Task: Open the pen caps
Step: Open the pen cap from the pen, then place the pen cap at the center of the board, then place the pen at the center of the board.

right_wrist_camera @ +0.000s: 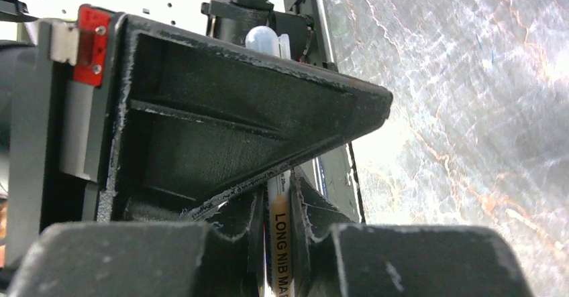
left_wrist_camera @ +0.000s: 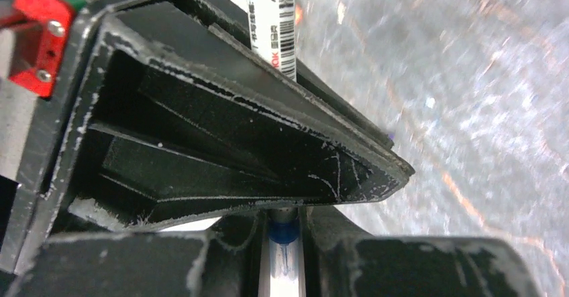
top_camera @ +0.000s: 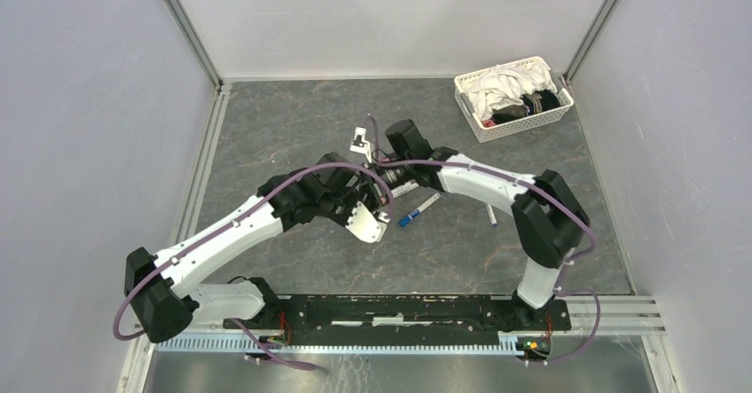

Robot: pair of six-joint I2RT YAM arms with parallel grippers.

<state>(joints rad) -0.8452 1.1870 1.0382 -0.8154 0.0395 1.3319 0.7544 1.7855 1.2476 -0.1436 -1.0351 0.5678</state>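
White lattice basket (top_camera: 528, 122) at far right, white and dark cloths (top_camera: 495, 88) inside, grey marbled tabletop (top_camera: 284, 136)

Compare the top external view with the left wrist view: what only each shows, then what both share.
Only the top view: the white basket of cloths at the far right, a blue-ended pen and a second pen loose on the table, and the left arm and right arm meeting mid-table. Only the left wrist view: the gripped pen, its barcode print, and its blue section between the black fingers. Both: the grey marbled table.
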